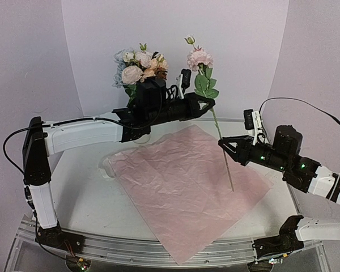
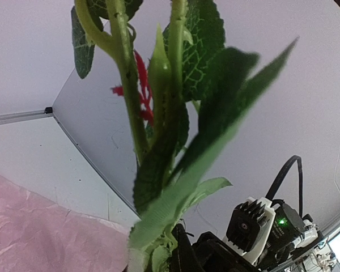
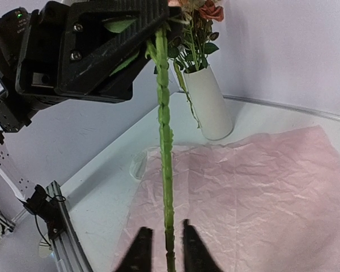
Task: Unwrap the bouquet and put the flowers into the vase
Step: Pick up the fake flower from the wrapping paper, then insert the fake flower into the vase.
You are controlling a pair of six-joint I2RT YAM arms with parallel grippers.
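Right wrist shows the left claw (image 3: 150, 39) clenched on the flower (image 3: 165, 141) stem, right claw (image 3: 168, 252) released, fingers flanking it.

I count two claws of mine: left gripper (image 1: 211, 103), right gripper (image 1: 222, 143). One vase (image 3: 211, 102) stands far off, its bunch of flowers (image 1: 139, 65) too crowded to count. One single flower (image 1: 205, 85). One pink paper sheet (image 1: 187, 187).

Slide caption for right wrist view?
Left gripper clamps the flower stem; right gripper open around it, vase behind.
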